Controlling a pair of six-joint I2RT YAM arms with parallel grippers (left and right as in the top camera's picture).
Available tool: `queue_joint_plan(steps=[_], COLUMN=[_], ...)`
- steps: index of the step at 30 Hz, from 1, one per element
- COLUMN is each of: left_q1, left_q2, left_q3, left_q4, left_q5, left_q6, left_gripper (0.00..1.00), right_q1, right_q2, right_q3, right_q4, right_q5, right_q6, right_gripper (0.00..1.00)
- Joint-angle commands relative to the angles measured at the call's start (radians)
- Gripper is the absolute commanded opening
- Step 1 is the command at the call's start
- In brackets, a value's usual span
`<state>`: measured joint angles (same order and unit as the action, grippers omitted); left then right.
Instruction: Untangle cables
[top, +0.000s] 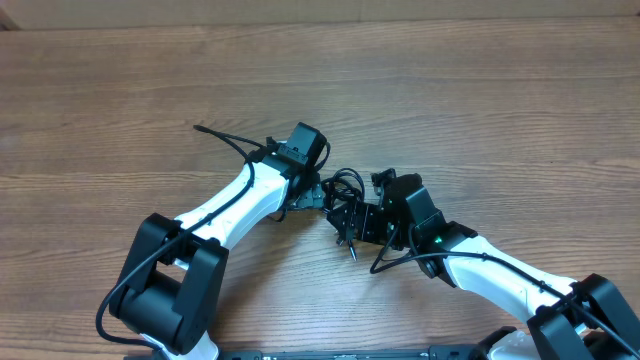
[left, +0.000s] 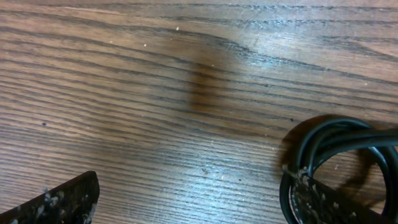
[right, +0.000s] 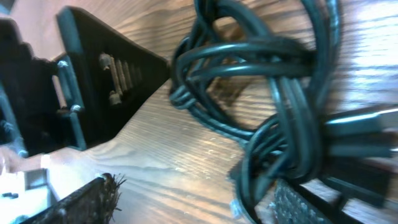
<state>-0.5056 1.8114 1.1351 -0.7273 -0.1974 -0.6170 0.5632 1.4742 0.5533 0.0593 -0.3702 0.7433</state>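
The cables (top: 346, 188) lie as a small black knot on the wooden table, between the two arms. One plug end (top: 352, 250) sticks out toward the front. My left gripper (top: 322, 196) is at the knot's left side. In the left wrist view it (left: 193, 196) is open wide, with a cable loop (left: 339, 140) around its right finger. My right gripper (top: 352, 220) is at the knot's front. In the right wrist view it (right: 193, 199) is open, and the tangled cables (right: 261, 68) lie against its right finger.
The wooden table (top: 450, 90) stretches around the knot. A thicker black arm cable (top: 228, 140) runs off the left arm to the back left. The left gripper's black finger (right: 106, 81) shows close by in the right wrist view.
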Motion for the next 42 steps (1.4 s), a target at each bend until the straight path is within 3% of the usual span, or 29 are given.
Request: queue_joint_plan(steps=[1, 23, 30, 37, 39, 42], left_q1=[0.002, 0.000, 0.000, -0.001, -0.001, -0.001], left_q2=[0.009, 0.009, 0.009, 0.009, 0.009, 0.009], left_q3=[0.005, 0.005, 0.005, 0.005, 0.005, 0.005], left_q4=[0.005, -0.024, -0.027, -0.027, -0.024, -0.024], left_q5=[0.036, 0.147, 0.171, 0.190, 0.190, 0.190], left_q6=[0.019, 0.054, 0.056, 0.057, 0.057, 0.057], left_gripper=[0.99, 1.00, 1.00, 1.00, 1.00, 1.00], right_q1=[-0.003, -0.002, -0.002, -0.002, -0.002, -0.002], right_q2=[-0.012, 0.015, 0.015, 0.034, 0.044, 0.045], right_q3=[0.022, 0.022, 0.022, 0.022, 0.022, 0.022], right_q4=[-0.001, -0.018, -0.028, -0.018, -0.012, -0.007], right_q5=[0.082, 0.086, 0.126, 0.126, 0.123, 0.124], right_q6=[-0.016, -0.019, -0.019, -0.019, -0.019, -0.019], right_gripper=[0.83, 0.75, 0.65, 0.64, 0.52, 0.46])
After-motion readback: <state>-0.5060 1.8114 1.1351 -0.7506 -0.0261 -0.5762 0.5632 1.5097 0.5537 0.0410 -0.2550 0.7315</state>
